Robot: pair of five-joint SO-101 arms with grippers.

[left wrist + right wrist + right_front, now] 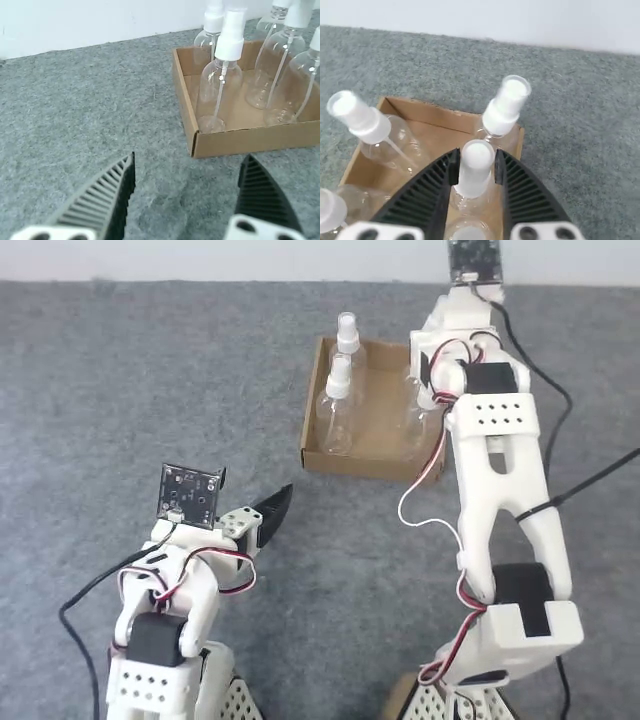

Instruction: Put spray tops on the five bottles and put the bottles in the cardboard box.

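Note:
The cardboard box (322,453) lies on the grey felt at the back, with several clear bottles standing in it, each with a white spray top. Two of the bottles (337,400) stand along its left side. My right arm (495,440) stretches over the box's right side. In the right wrist view my right gripper (476,159) is shut on the spray top (476,172) of a bottle standing inside the box (420,112). Another capped bottle (505,107) stands just behind it. My left gripper (258,520) hangs open and empty over the felt, short of the box (240,142).
Grey felt (120,380) covers the table, with bare room left of the box and between the two arms. A white wall edge runs along the back. A white cable (420,505) loops off the right arm near the box's front right corner.

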